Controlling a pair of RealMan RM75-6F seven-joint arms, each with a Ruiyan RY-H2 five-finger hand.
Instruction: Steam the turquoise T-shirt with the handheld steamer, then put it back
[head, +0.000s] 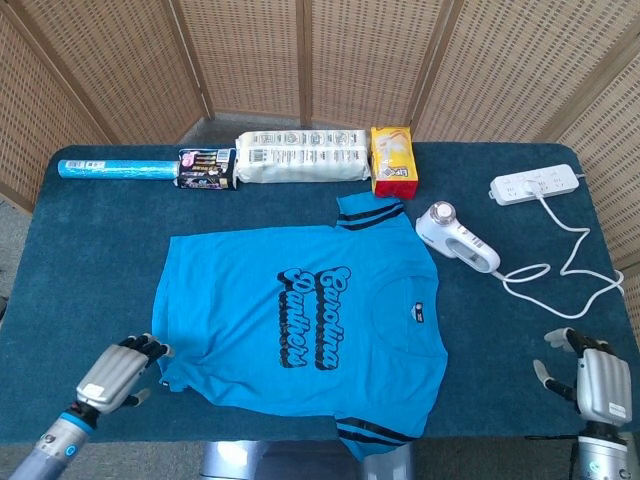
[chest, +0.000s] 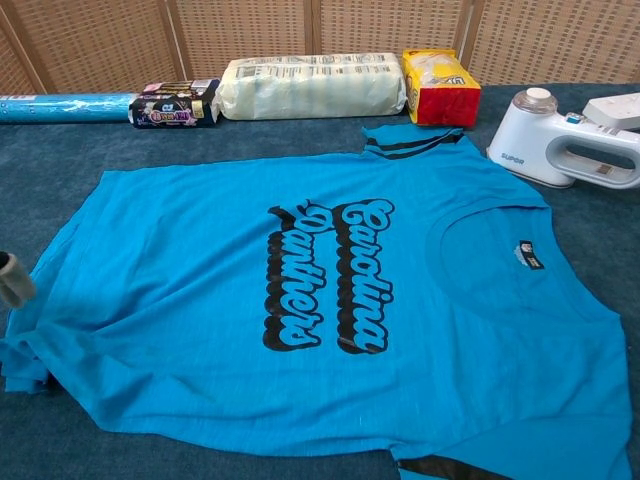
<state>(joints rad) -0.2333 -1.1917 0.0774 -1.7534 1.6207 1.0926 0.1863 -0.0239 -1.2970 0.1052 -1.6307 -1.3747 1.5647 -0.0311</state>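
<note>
Near the table's front edge, the left hand hovers empty, fingers apart, beside the turquoise T-shirt's hem; the right hand waits empty at the front right corner. Beyond the spread shirt lies the handheld steamer.

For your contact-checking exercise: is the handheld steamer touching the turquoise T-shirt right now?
Apart. In the head view, a strip of bare blue table shows between the handheld steamer and the turquoise T-shirt; the chest view shows the same gap.
</note>
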